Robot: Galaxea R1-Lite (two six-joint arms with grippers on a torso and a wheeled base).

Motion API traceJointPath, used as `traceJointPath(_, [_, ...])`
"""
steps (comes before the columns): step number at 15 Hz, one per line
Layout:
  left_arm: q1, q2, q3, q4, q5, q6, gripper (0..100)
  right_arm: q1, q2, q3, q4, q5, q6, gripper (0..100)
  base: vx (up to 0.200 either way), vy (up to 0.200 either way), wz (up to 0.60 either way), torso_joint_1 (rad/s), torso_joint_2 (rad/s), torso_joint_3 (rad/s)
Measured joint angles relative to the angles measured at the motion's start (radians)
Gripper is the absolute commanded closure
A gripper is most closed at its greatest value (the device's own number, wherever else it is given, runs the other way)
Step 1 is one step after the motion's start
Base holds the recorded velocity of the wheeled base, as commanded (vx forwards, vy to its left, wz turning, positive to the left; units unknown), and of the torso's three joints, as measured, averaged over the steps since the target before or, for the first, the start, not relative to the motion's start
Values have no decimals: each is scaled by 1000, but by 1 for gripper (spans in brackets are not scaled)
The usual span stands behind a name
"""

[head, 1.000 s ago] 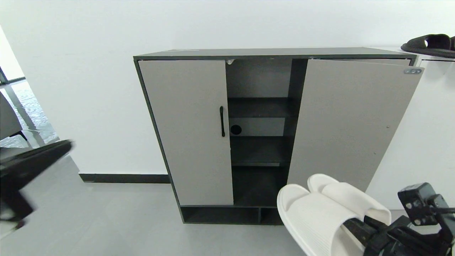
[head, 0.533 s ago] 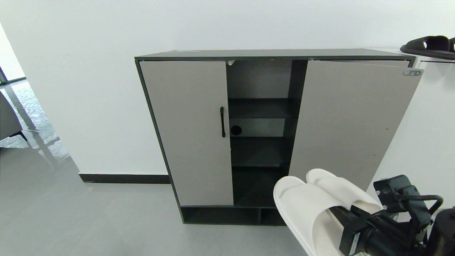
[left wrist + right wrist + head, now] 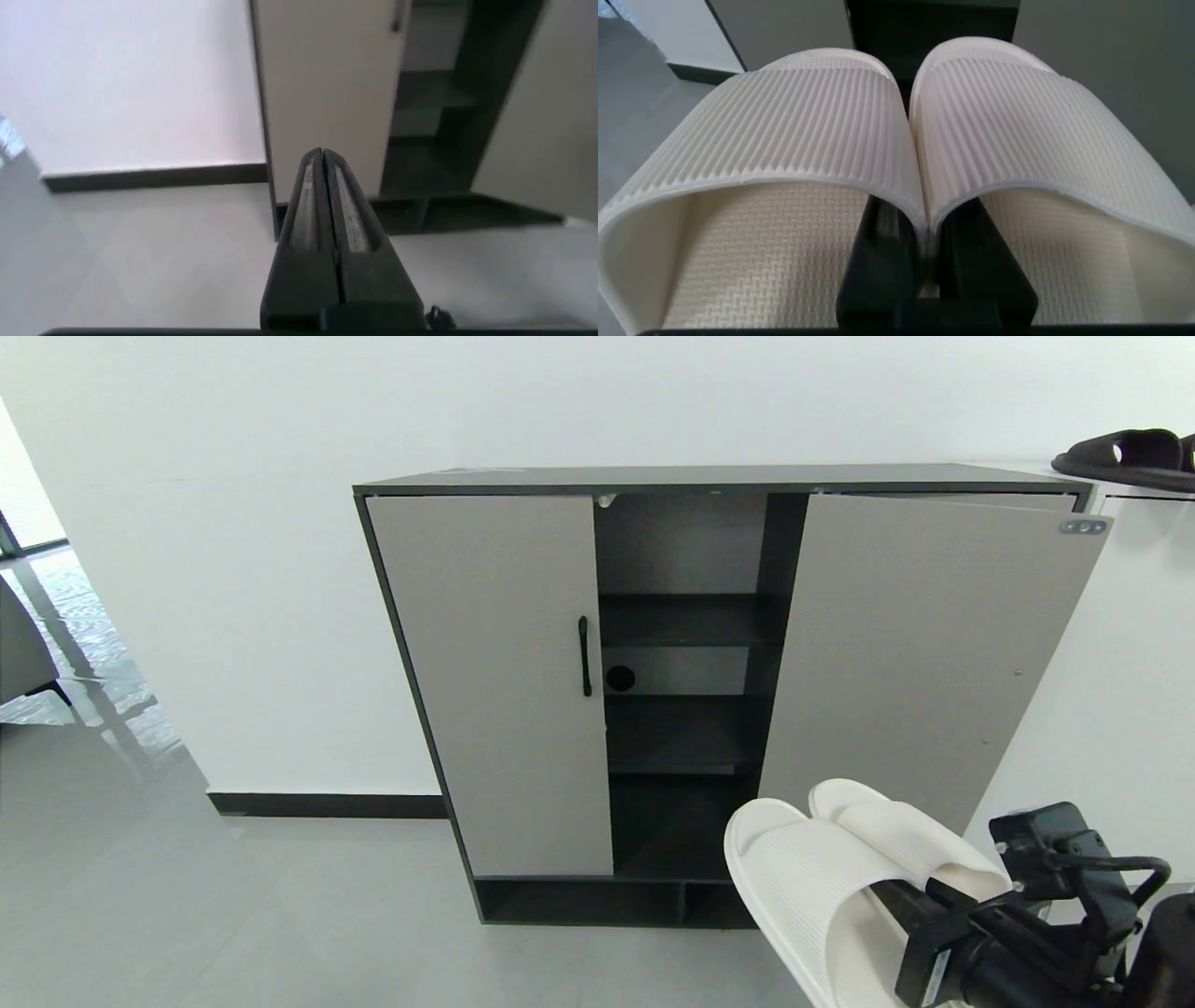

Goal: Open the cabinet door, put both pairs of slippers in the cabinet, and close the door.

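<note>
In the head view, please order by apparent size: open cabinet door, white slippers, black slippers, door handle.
1. open cabinet door
2. white slippers (nearer the camera, so look bigger)
3. black slippers
4. door handle

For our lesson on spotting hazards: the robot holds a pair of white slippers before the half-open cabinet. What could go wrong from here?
1. The right jaws pinch the white slippers only by their touching inner edges, so the pair may twist or drop.
2. The gap between the closed left door and the open right door looks narrow; the side-by-side pair may catch on a door edge.
</note>
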Motion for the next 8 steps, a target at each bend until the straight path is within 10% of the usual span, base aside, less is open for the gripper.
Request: traceJointPath(8, [0, -2, 2, 0, 21, -35, 100, -4, 2, 12, -4, -3, -1, 100, 0, 200, 0, 2, 4, 1])
